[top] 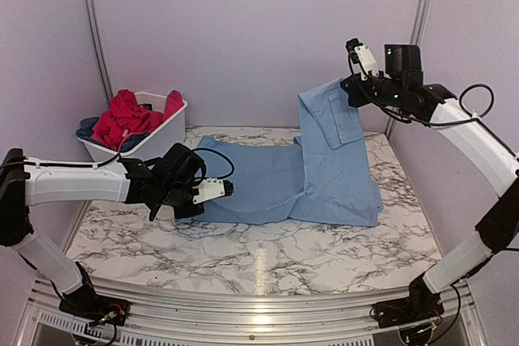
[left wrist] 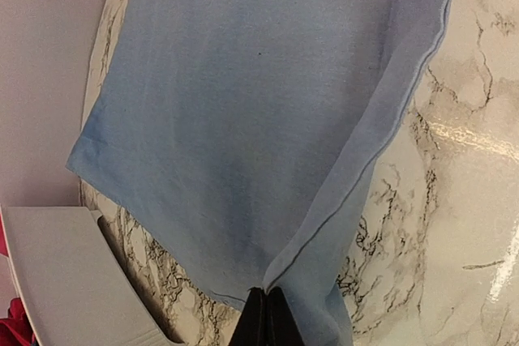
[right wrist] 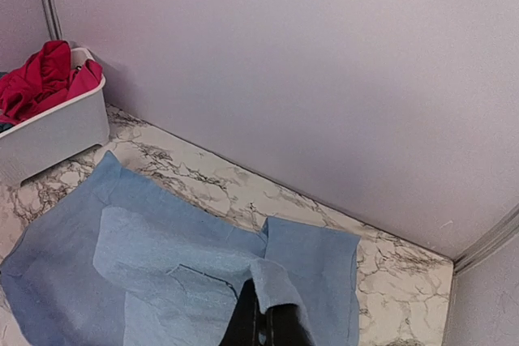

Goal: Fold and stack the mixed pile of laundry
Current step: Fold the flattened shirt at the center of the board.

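**Top external view.** The light blue shirt (top: 259, 180) lies spread on the marble counter (top: 268, 257), from centre to right. Its right portion is lifted off the surface. The right fingers (top: 347, 87), closed, grip an upper edge of the cloth high above the counter's far right corner. The fabric hangs from there in a slack sheet down to the part lying flat. The left fingers (top: 197, 202) sit low at the shirt's near left edge. The wrist body covers the tips here, so their grip cannot be confirmed from this view. A white basket (top: 166, 131) stands at the far left by the wall, near the shirt's far left corner. It holds red garments (top: 126, 115) heaped above the rim and a dark blue garment (top: 87, 126) at its left side.

**Left wrist view.** This settles what the overhead view hides. The left fingers (left wrist: 261, 322) are shut tight, pinching a hemmed edge of the shirt (left wrist: 243, 119), and a crease runs up from the pinch. Part of the rest of the cloth lies on the counter (left wrist: 454, 160). The basket (left wrist: 65, 281) shows at lower left, with a scrap of red at the frame edge.

**Right wrist view.** The right fingers (right wrist: 263, 326) are closed on a bunched fold of the shirt (right wrist: 162, 257). The cloth drops away below them onto the counter (right wrist: 211, 176), showing overlapped layers that the overhead view does not make plain. The basket (right wrist: 57, 131) with the red garments (right wrist: 40, 79) sits at upper left.
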Action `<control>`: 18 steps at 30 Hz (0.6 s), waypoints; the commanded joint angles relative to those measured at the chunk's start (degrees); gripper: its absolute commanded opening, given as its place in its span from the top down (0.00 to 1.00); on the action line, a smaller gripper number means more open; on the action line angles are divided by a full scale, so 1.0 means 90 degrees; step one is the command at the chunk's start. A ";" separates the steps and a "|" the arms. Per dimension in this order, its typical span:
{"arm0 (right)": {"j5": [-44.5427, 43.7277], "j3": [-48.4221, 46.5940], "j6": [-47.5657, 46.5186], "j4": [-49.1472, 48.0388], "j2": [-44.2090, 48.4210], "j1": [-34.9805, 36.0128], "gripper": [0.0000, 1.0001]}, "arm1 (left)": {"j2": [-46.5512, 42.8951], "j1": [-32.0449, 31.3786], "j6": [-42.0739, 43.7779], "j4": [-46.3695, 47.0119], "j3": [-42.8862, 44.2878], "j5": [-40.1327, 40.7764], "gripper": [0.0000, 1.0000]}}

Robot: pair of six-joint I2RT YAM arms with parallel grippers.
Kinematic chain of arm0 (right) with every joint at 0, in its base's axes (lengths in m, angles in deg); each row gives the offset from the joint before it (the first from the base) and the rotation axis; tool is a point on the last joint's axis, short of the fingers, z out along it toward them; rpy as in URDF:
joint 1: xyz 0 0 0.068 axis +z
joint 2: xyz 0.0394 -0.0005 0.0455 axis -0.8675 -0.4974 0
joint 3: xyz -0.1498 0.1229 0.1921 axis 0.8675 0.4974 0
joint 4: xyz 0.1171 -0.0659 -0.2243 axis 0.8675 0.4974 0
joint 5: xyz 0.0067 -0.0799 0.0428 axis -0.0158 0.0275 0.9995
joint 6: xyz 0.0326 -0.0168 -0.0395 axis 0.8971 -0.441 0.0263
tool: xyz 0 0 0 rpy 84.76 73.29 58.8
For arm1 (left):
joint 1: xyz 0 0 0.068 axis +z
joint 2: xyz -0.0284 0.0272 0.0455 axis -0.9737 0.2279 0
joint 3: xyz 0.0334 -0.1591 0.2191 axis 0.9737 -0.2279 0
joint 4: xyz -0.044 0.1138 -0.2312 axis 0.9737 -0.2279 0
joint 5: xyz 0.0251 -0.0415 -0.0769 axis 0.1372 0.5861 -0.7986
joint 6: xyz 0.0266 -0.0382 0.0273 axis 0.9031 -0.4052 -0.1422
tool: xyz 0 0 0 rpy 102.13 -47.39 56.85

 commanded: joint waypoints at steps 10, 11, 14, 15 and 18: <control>-0.0021 -0.2091 -0.0449 -0.0618 -0.3575 -0.0429 1.00 | 0.1520 0.0885 0.0380 -0.0095 0.1136 -0.0319 1.00; 0.0038 -0.2219 -0.0399 -0.0550 -0.3720 -0.0439 1.00 | 0.1681 0.0953 0.0422 -0.0084 0.1260 -0.0346 1.00; 0.0144 -0.2598 -0.0232 -0.0127 -0.3961 -0.0438 0.64 | 0.2199 0.1099 0.0450 -0.0041 0.1629 -0.0108 0.98; 0.0147 -0.2518 -0.0180 -0.0069 -0.3866 -0.0438 0.53 | 0.2355 0.1109 0.0407 0.0032 0.1726 0.0171 0.89; 0.0190 -0.1805 0.0047 -0.0068 -0.3196 -0.0439 0.41 | 0.2577 0.1118 0.0007 0.0089 0.1993 0.0741 0.63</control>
